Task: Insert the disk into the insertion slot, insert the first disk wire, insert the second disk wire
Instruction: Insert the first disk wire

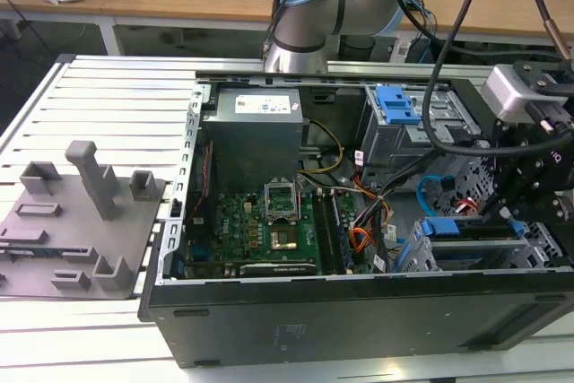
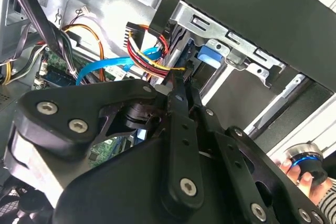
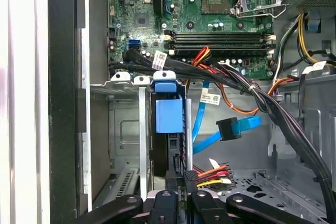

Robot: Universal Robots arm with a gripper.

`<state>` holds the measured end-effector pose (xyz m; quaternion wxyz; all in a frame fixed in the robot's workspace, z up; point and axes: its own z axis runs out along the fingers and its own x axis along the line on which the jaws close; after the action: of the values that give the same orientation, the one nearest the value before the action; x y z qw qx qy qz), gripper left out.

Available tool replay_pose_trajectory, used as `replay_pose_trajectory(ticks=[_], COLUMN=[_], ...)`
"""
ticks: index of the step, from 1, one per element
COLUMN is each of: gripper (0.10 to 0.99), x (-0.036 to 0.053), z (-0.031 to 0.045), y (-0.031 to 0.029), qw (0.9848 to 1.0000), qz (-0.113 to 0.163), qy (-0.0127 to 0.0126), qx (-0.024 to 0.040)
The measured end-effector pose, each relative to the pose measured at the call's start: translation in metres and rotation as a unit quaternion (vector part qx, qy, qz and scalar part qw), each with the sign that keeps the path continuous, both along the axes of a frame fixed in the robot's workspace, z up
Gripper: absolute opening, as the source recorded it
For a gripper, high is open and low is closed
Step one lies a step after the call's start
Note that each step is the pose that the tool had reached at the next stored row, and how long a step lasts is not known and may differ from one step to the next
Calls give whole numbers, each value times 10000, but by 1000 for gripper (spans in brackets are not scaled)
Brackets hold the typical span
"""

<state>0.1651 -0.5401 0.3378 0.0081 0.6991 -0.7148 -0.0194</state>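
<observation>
My gripper (image 2: 182, 85) has its jaws drawn nearly together, pinching the black wire plug (image 3: 190, 179) with its red and yellow leads. This sits just beside the end of the disk (image 3: 169, 114), which stands in the insertion slot (image 3: 126, 124). In the first wrist view a blue cable (image 3: 236, 127) hangs loose near the disk, its plug touching nothing. In the second wrist view a person's hand (image 2: 302, 178) holds a blue-ringed knob (image 2: 304, 160) outside the case. In the exterior view I (image 1: 491, 214) reach into the case's corner at that view's right.
</observation>
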Motion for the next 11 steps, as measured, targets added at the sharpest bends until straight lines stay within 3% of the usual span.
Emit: replay_pose_trajectory(ticks=[4,5,6,7,9,11], gripper=[173,239,239,239,224,102], x=[2,2,2,1,1,1], z=[-14,-4,60,218,317,427], y=[0,0,0,9,22,32], qw=[10000,10000,10000,10000,10000,10000], qz=[0,0,0,0,-1,0], qy=[0,0,0,0,0,0], qx=[15,4,3,5,3,4])
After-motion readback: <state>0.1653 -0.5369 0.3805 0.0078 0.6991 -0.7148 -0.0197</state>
